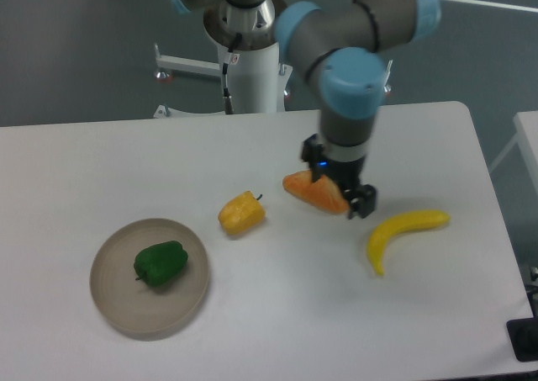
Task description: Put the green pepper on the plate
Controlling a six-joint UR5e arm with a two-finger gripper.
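Note:
The green pepper is glossy dark green and lies inside the round beige plate at the front left of the table. My gripper is far to the right of them, near the table's middle right, pointing down. Its dark fingers stand apart, and it holds nothing. In the picture it hangs right by the right end of an orange vegetable; I cannot tell whether they touch.
A yellow pepper lies right of the plate. An orange carrot-like vegetable appears by the gripper in the picture. A yellow banana lies to the front right. The arm's white base stands at the back edge.

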